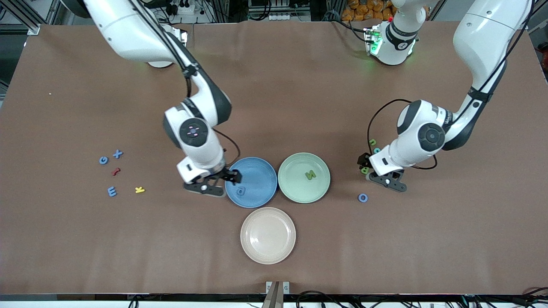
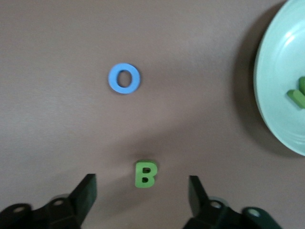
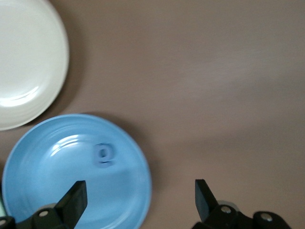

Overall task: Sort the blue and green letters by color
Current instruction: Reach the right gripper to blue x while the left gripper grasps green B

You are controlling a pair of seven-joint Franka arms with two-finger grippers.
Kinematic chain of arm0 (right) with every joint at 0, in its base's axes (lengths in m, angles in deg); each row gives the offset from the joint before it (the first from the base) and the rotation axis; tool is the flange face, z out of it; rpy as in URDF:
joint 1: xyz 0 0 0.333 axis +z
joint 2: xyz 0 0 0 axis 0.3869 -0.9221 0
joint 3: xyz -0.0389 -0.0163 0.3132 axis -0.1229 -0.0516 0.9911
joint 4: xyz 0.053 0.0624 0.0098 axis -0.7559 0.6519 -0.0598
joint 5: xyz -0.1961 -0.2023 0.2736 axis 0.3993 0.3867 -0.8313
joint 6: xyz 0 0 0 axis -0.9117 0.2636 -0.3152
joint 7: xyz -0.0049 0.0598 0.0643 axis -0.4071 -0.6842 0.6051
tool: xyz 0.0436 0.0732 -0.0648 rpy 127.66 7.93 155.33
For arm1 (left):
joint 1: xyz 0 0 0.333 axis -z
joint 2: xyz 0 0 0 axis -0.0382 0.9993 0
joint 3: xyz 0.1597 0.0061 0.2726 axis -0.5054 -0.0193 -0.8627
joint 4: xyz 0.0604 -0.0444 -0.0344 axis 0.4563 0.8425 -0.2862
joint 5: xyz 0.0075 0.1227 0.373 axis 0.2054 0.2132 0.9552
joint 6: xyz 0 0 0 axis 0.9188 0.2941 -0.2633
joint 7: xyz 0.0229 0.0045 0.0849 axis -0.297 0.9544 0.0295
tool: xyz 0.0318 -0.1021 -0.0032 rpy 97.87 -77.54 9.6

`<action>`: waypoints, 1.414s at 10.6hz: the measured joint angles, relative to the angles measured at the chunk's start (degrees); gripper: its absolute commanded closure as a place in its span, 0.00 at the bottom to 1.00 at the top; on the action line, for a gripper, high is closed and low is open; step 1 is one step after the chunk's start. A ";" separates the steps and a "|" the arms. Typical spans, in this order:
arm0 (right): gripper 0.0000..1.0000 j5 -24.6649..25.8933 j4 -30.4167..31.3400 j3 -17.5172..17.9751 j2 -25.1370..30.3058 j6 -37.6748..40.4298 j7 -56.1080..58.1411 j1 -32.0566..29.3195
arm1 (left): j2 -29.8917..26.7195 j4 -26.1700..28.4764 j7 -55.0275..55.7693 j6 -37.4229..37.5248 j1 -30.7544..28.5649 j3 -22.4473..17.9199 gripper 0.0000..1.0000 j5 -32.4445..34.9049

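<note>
My right gripper (image 1: 232,176) (image 3: 140,198) hangs open and empty over the rim of the blue plate (image 1: 262,171) (image 3: 43,176). A small blue letter (image 1: 241,191) (image 3: 103,155) lies in that plate. My left gripper (image 1: 363,165) (image 2: 143,191) stands open low over a green B (image 1: 364,170) (image 2: 145,174), which lies on the table between the fingers, untouched. A green N (image 1: 310,174) (image 2: 298,95) lies in the green plate (image 1: 295,190) (image 2: 276,81). A blue O (image 1: 362,197) (image 2: 124,78) lies nearer the front camera than the B.
A small green letter (image 1: 372,141) and a teal one (image 1: 376,150) lie by the left wrist. Toward the right arm's end lie a blue G (image 1: 103,160), X (image 1: 117,153) and E (image 1: 112,191), a red letter (image 1: 115,172) and a yellow K (image 1: 140,190). A beige plate (image 1: 268,248) sits nearest the front camera.
</note>
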 measured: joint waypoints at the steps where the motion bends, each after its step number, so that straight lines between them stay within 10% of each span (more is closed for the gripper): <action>1: 0.00 0.00 0.90 0.35 2.50 2.98 0.11 -2.89 | 0.01 1.19 0.17 -1.35 0.15 0.11 0.29 1.89; 10: 0.00 -2.16 13.30 -2.08 12.38 6.44 0.87 -25.64 | 3.78 3.65 14.96 -3.57 0.72 0.11 0.42 16.04; 15: 0.00 -2.31 22.85 -3.41 15.99 -2.22 4.45 -32.41 | 5.23 3.55 16.53 -4.34 0.73 -0.02 1.00 16.12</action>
